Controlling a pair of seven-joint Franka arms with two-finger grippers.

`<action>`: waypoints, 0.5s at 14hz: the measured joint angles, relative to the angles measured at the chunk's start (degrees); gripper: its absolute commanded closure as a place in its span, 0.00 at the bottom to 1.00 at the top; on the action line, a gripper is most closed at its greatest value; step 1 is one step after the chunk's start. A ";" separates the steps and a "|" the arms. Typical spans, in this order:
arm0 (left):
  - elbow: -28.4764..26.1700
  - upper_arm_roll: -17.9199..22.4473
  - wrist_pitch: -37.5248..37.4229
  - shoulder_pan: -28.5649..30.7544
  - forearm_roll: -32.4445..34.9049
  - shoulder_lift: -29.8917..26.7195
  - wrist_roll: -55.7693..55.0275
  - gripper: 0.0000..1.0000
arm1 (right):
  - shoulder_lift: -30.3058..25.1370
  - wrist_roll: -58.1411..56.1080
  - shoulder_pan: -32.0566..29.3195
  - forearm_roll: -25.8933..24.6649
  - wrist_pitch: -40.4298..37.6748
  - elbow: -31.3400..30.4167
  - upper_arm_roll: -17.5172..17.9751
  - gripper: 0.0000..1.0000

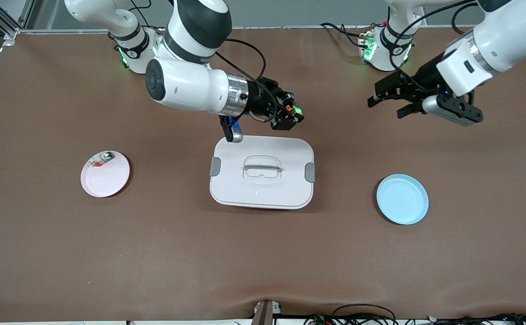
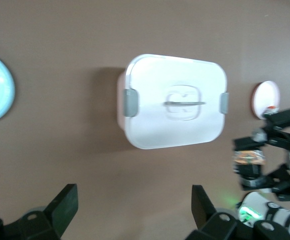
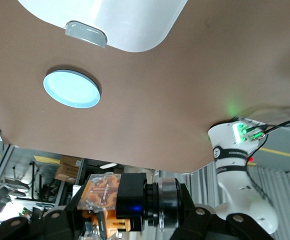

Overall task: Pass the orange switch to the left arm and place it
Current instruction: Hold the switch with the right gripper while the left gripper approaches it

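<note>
Brown matte table, wide and flat, with both arm bases along one edge. Large white rounded-rectangular box with grey side latches sits mid-table, lid on. Right gripper is in the air just past the box's edge on the arms' side, fingers clamped on the tiny black switch with an orange end. Left gripper hovers over bare table toward the left arm's end, jaws spread wide, nothing in them. Round light-blue plate lies below it; pale pink round plate, toward the right arm's end, carries a small green-grey-red item.
</note>
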 measured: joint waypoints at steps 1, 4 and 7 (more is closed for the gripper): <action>-1.74 -0.60 1.04 0.00 -1.89 -0.98 0.00 0.00 | 0.93 1.69 0.55 0.05 1.37 0.83 0.00 0.61; -4.14 -1.70 1.93 -0.01 -6.47 -2.16 0.00 0.00 | 3.34 4.43 3.50 0.08 6.58 2.06 0.02 0.61; -5.28 -2.69 2.29 -0.01 -8.73 -2.31 0.10 0.00 | 4.60 4.99 5.17 0.09 8.12 2.41 0.02 0.61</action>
